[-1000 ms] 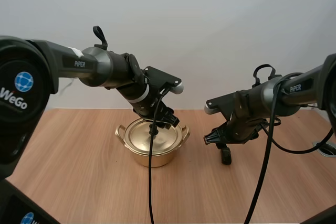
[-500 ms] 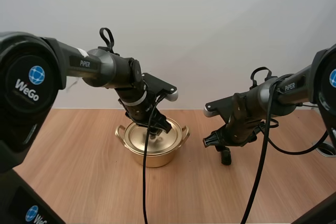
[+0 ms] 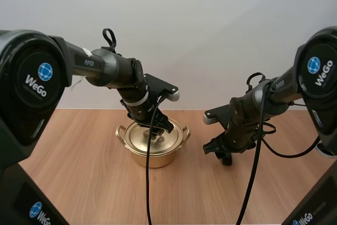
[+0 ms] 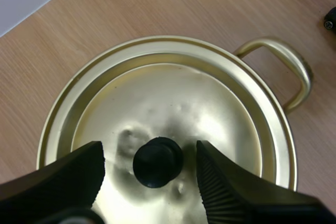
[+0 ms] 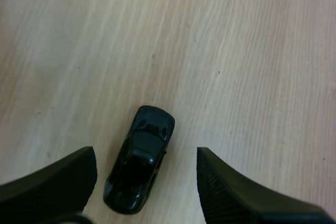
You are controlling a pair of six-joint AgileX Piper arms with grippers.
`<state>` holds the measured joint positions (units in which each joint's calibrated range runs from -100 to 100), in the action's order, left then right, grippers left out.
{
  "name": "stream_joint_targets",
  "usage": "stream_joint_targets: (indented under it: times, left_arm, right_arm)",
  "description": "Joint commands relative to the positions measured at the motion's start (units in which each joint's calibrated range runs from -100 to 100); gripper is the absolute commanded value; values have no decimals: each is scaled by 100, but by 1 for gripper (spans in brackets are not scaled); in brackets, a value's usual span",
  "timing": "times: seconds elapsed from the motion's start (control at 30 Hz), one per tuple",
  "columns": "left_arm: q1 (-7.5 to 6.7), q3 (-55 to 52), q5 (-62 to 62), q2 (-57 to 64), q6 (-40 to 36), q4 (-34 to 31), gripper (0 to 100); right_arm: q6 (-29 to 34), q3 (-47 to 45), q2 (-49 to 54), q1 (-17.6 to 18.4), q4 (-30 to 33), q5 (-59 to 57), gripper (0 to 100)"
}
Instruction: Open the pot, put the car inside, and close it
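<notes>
Claws set over knob [image 4: 157,162] and car [image 5: 139,163]

Just below centre in the high view, the gold pot [image 3: 152,154] sits on the tabletop [image 3: 79,183] with its lid [image 4: 210,108] on. The left claw [image 4: 150,150] gapes wide and empty, 1 finger on each side of the black knob, neither touching it. Right of centre, the right claw [image 5: 147,153] hangs open and empty over the small black car, which lies on bare wood apart from the pot. Getting set to grip looks to be the step in hand. Next, I'd say, the left claw must close on the knob and lift straight up.
</notes>
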<state>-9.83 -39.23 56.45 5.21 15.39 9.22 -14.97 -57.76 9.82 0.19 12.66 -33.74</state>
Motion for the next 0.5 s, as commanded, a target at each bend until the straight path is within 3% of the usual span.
stream_joint_targets:
  times: [0.0,0.33,0.4,0.47]
  left_arm:
    - [-2,6,-1,-2,-8,12,83]
    - [-2,6,-1,-2,-8,12,78]
    - [-2,6,-1,-2,-8,12,78]
    - [-2,6,-1,-2,-8,12,75]
  right_arm:
    - [4,102,-181,5,-39,-52,91]
    - [4,322,-552,5,-159,-325,89]
    - [4,322,-552,5,-159,-360,84]
    - [4,322,-552,5,-169,-431,70]
